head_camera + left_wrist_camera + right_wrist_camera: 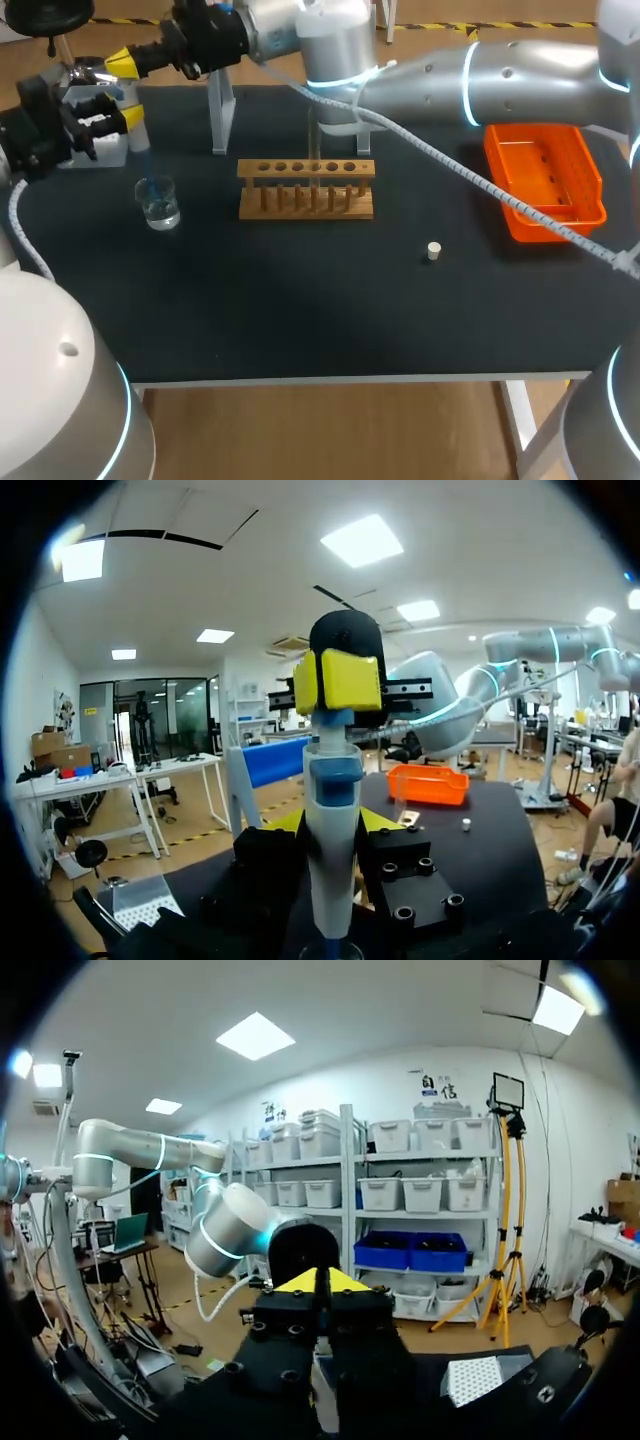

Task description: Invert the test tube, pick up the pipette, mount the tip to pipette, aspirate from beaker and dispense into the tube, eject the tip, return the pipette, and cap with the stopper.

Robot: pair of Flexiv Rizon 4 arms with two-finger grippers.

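My left gripper (122,118) at the table's far left is shut on the white and blue pipette (138,130), which stands upright between its fingers (330,880). My right arm reaches across from the right. Its gripper (122,62) is shut, with its yellow tips together on top of the pipette's upper end (335,680). In the right wrist view those tips (320,1280) meet with nothing between them. The glass beaker (158,203) with clear liquid stands in front of the pipette. A clear test tube (314,170) stands in the wooden rack (306,188). The small white stopper (433,251) lies right of the rack.
An orange tray (545,180) sits at the back right, also seen in the left wrist view (428,783). A white stand (220,115) rises behind the rack. A white box (95,150) sits under my left gripper. A cable hangs from my right arm across the table.
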